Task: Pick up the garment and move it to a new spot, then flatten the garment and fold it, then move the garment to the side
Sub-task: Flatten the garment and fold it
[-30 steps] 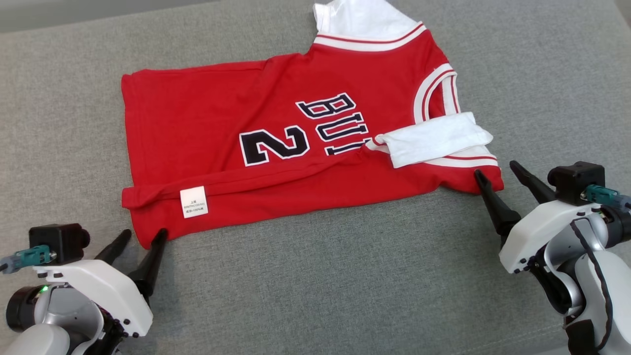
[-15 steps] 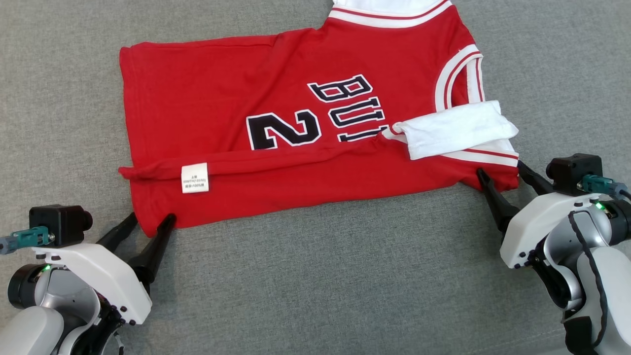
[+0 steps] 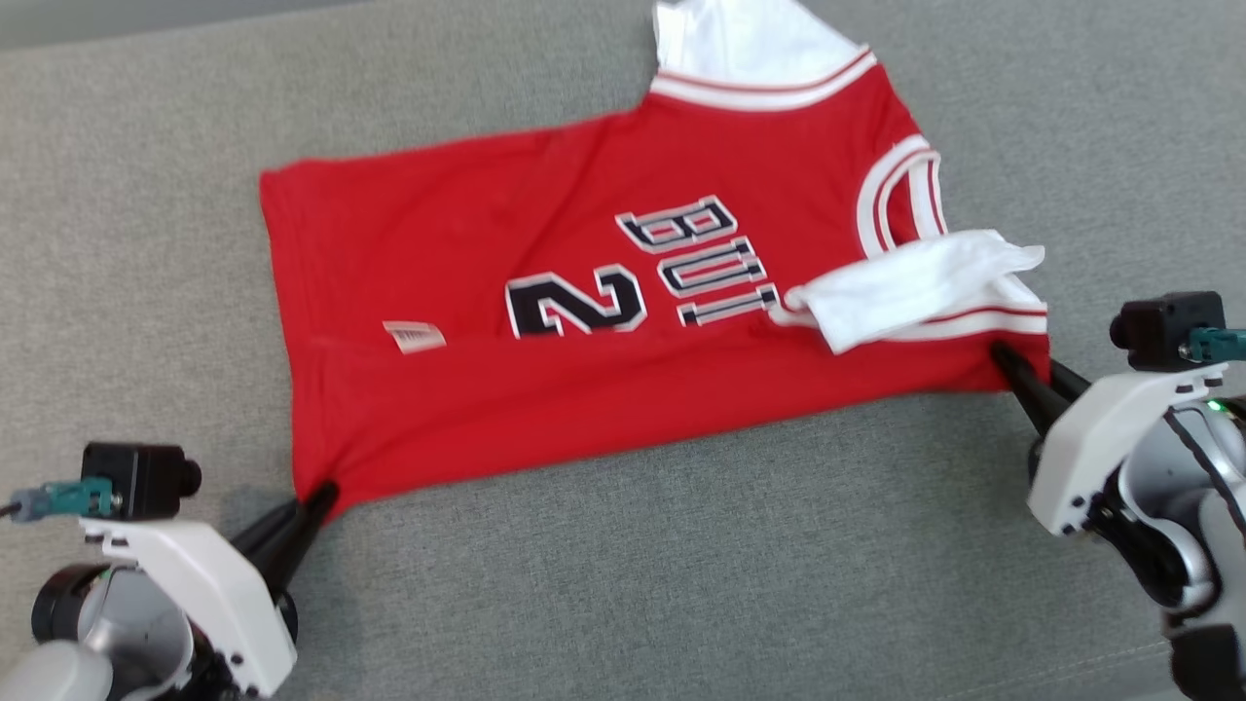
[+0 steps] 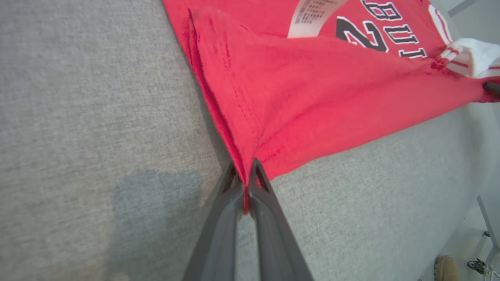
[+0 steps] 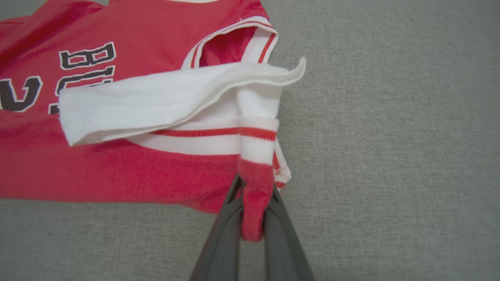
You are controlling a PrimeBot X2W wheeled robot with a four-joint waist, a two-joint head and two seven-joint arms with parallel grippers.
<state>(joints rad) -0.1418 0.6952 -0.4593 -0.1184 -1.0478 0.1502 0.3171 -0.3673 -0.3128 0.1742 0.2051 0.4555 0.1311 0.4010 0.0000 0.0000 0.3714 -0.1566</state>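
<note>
- Grey fabric surface (image 3: 623,584): bears the whole work.
- Garment (image 3: 584,389), a red jersey: spread across the surface, its near edge stretched between two pinched corners. The step appears to be a pull across the surface toward the robot. Best to draw both corners low and together, keeping that edge tight.
- White sleeve (image 3: 915,292): lies loose over the chest and may slide, so a slow pull seems wise.
- Right gripper (image 3: 1017,365): closed on the shoulder corner.
- Left gripper (image 3: 316,495): closed on the hem corner.
- Care label (image 3: 414,337): small, lying on the red.

Garment (image 3: 467,243) on surface (image 3: 681,584) (sleeve (image 3: 915,287) atop)
</note>
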